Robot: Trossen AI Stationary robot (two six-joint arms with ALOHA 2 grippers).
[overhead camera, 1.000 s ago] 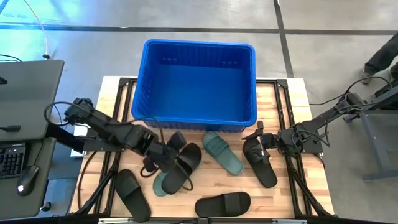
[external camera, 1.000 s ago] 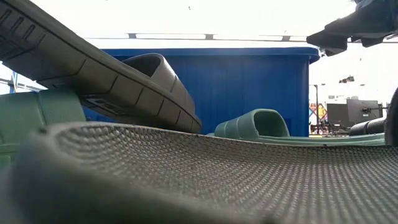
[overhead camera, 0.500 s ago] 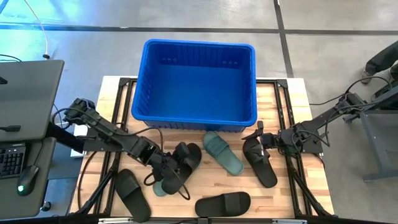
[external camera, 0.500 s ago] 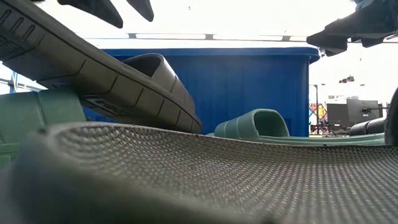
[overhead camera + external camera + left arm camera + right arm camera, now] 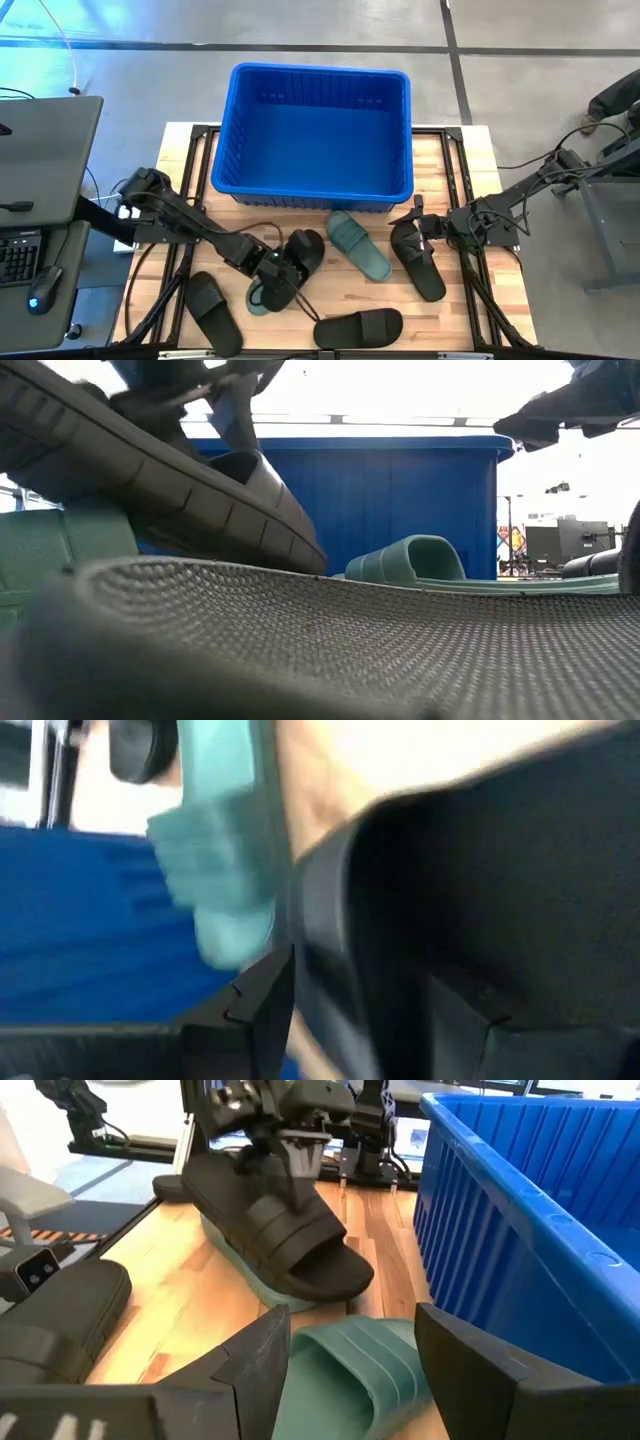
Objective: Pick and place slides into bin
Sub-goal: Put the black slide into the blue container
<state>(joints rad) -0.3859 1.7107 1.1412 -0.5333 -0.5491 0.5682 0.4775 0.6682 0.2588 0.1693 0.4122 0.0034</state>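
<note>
A black slide (image 5: 303, 252) lies slanted on top of a sage green slide (image 5: 258, 298) near the table's middle. My left gripper (image 5: 278, 272) is open and low over it, one finger on each side of the black slide's ribbed strap (image 5: 290, 1230). My right gripper (image 5: 414, 222) hangs open and still above another black slide (image 5: 420, 262) at the right. A second green slide (image 5: 358, 246) lies flat in front of the blue bin (image 5: 310, 130). Two more black slides (image 5: 213, 312) (image 5: 358, 327) lie near the front edge. My left gripper comes slanting down from the table's left, its fingers (image 5: 236, 418) at the strap of the tilted black slide (image 5: 480, 870). Blur hides whether the fingers touch the strap. The slide rests on the green slide (image 5: 222, 870).
The bin (image 5: 530, 1210) stands at the table's far side with nothing in it. A desk with a keyboard (image 5: 20, 255) is beyond the left edge. Cables and the arms' frames run along both sides. Bare wood shows between the slides (image 5: 330, 290).
My left gripper has come down onto the stacked black slide, going a little toward the near edge and tipping further nose-down. The slides have stayed where they were.
</note>
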